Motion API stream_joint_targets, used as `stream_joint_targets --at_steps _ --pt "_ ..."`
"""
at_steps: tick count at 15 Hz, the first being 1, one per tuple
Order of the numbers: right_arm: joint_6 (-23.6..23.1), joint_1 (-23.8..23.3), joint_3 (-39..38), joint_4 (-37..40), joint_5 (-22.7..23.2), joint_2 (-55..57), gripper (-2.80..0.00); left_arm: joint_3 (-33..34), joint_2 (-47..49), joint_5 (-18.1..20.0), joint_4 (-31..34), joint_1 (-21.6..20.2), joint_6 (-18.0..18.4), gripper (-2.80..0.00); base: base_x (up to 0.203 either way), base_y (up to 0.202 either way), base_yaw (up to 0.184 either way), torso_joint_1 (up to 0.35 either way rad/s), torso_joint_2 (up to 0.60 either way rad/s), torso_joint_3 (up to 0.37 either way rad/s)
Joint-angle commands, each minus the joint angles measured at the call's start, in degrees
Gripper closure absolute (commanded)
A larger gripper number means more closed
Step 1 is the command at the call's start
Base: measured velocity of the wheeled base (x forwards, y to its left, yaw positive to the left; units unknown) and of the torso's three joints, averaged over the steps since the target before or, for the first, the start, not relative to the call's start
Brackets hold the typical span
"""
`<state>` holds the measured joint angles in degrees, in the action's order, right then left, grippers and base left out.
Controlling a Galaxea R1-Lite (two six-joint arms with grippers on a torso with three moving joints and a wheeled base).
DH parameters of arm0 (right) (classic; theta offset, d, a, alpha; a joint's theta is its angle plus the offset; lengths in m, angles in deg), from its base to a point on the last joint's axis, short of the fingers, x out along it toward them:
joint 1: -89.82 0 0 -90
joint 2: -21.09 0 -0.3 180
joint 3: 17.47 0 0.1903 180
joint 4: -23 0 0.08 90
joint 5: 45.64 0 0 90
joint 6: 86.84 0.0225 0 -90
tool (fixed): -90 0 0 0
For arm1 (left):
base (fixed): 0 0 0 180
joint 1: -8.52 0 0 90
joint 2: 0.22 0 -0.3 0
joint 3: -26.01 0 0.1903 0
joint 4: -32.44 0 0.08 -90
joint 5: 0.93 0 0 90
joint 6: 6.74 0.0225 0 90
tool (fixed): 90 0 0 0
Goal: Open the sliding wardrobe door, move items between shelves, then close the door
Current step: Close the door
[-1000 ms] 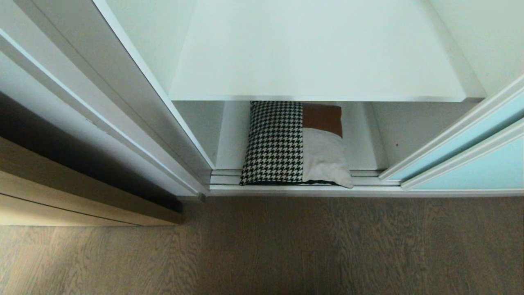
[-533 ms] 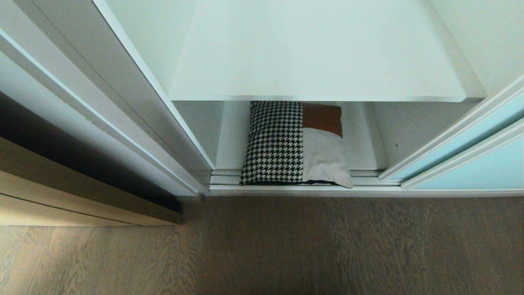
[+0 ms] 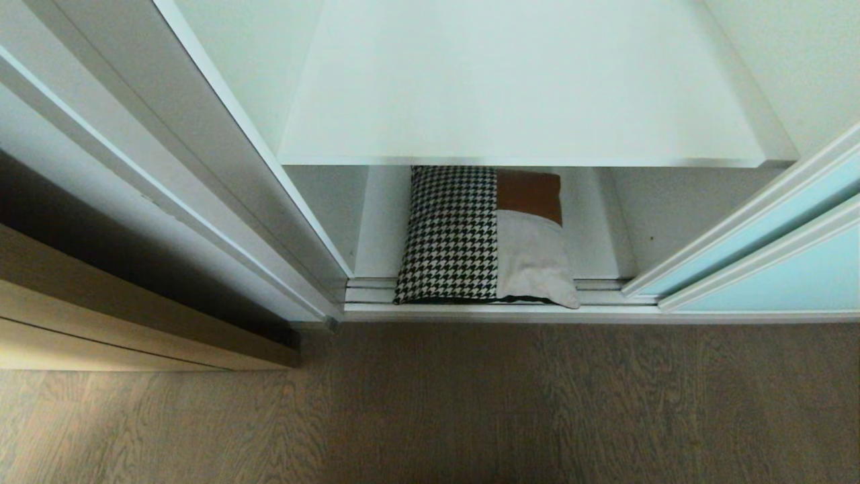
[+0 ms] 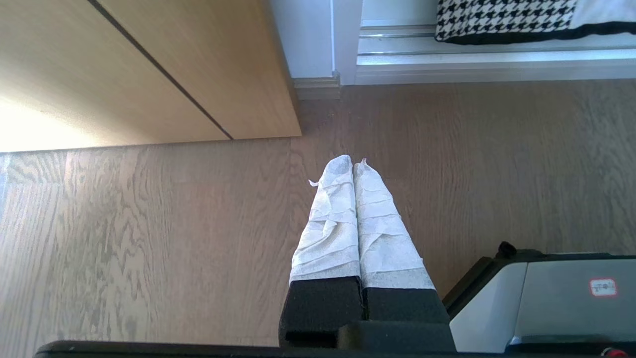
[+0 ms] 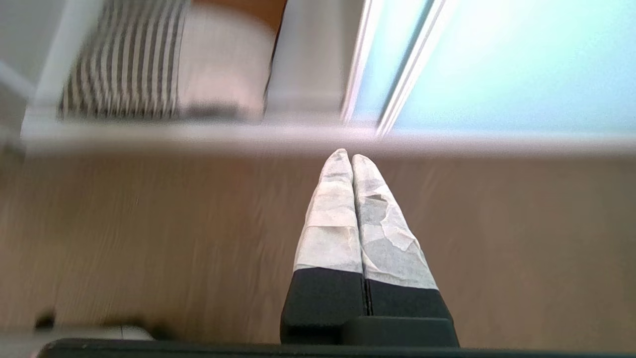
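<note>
With the sliding wardrobe door (image 3: pixel 772 252) already pushed aside at three o'clock, the patchwork cushion (image 3: pixel 484 235) lies on the bottom shelf (image 3: pixel 598 228), awaiting a reach by the empty, closed right gripper (image 5: pixel 346 155) while the left gripper (image 4: pixel 354 161), also closed and empty, hangs over the wooden floor (image 3: pixel 470 403).

Soft daylight; glare on the wooden cabinet front (image 4: pixel 59 114); right wrist view motion-blurred, others sharp.

A grey-brown wooden floor (image 3: pixel 510 403) lies in front. At the left stands a light wooden cabinet front (image 3: pixel 101 323).
</note>
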<state>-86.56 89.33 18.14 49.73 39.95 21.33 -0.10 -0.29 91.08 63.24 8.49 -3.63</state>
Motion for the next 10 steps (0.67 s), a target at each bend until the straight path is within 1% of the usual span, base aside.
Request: stream_joint_targets --at_steps 1,3,4,7,8,10 --pt "-2.6 0.1 11.2 4.6 -2.3 0.7 0.00 0.0 0.2 0.0 0.0 -0.1 0.1 0.00 0.000 0.000 0.000 0.000 0.00 0.000" --pt "-8.1 0.1 20.1 9.3 -7.2 3.1 0.00 0.0 0.2 0.0 0.0 -0.1 0.1 0.00 0.000 0.000 0.000 0.000 0.00 0.000" --pt "-9.2 0.1 23.2 10.1 -9.0 6.0 0.00 0.0 0.2 0.0 0.0 -0.1 0.1 0.00 0.000 0.000 0.000 0.000 0.00 0.000" --pt "-10.6 0.9 35.4 11.3 -16.1 16.7 0.00 0.0 0.2 0.0 0.0 -0.1 0.1 0.00 0.000 0.000 0.000 0.000 0.00 0.000" --pt "-11.0 1.4 40.2 12.4 -17.8 19.7 0.00 0.0 0.2 0.0 0.0 -0.1 0.1 0.00 0.000 0.000 0.000 0.000 0.00 0.000" --pt "-11.3 2.1 50.1 16.9 -19.9 25.2 0.00 0.0 0.2 0.0 0.0 -0.1 0.1 0.00 0.000 0.000 0.000 0.000 0.00 0.000"
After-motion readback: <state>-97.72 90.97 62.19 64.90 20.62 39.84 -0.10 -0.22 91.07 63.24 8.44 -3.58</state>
